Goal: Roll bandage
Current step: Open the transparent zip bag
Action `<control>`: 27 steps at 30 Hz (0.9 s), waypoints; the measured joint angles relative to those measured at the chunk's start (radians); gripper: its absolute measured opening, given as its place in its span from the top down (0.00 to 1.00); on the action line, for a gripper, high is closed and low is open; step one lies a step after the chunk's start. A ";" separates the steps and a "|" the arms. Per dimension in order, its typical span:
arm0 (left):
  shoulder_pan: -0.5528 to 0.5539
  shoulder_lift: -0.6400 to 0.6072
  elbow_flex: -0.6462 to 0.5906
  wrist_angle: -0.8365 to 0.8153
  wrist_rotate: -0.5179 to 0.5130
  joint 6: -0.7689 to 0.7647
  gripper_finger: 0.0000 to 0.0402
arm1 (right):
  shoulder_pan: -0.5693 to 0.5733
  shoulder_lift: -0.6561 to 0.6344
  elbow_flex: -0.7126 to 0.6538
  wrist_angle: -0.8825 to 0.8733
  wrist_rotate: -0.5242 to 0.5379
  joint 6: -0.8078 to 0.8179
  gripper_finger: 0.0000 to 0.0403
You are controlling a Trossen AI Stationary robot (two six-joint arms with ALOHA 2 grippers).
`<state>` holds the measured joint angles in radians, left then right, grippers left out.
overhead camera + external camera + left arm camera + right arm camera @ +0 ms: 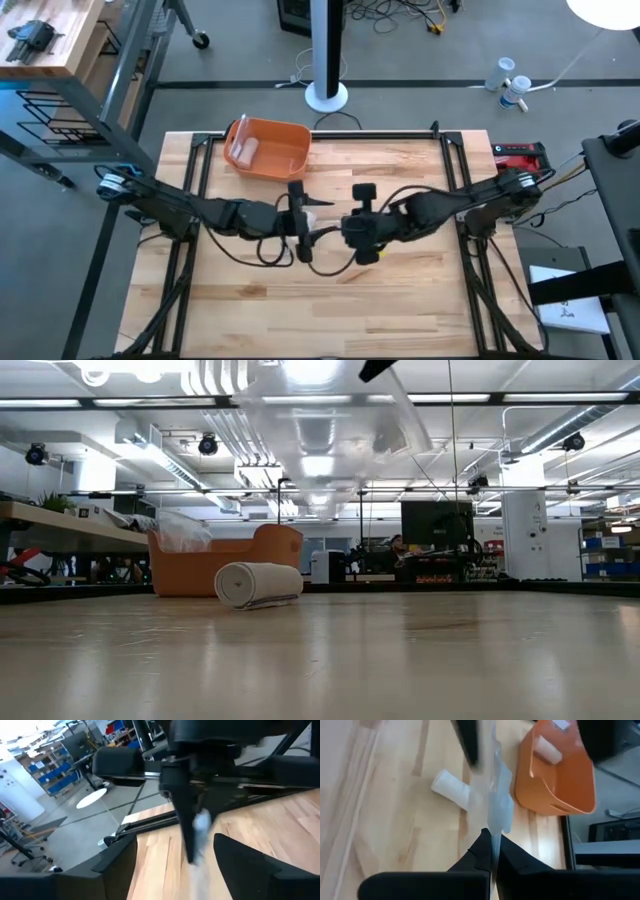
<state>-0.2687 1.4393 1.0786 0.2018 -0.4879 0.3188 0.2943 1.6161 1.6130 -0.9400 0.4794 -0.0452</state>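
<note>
Right gripper [492, 851] jaws pinched shut on clear plastic wrapper [496, 800], left gripper [297, 213] jaws look open around it mid-worktop [400, 310], a rolled bandage [259, 583] lies by orange bin [270, 148]

A white rolled bandage [259, 584] lies on its side on the wooden table, just in front of the orange bin at about 11 o'clock from table centre. Its coiled end (spiral layers visible in the low view) faces the camera. In the right wrist view the roll [451, 788] appears as a short pale cylinder, flat on the boards.
</note>
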 joint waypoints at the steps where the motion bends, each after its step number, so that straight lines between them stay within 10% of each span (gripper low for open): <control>1: 0.003 0.007 0.000 0.001 0.004 -0.002 0.38 | 0.000 0.016 0.014 0.002 -0.001 0.000 1.00; 8: 0.006 0.043 0.000 -0.049 0.008 0.059 0.52 | 0.000 0.073 0.090 -0.014 -0.017 -0.019 1.00; 16: 0.007 0.043 0.000 -0.041 0.064 0.061 0.97 | 0.008 0.065 0.114 -0.051 -0.069 0.001 1.00; 27: -0.009 -0.018 0.000 -0.019 0.061 0.010 1.00 | 0.082 -0.009 0.100 -0.026 -0.026 0.050 0.85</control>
<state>-0.2773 1.4210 1.0786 0.1825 -0.4273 0.3286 0.3761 1.6068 1.7135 -0.9661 0.4534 0.0047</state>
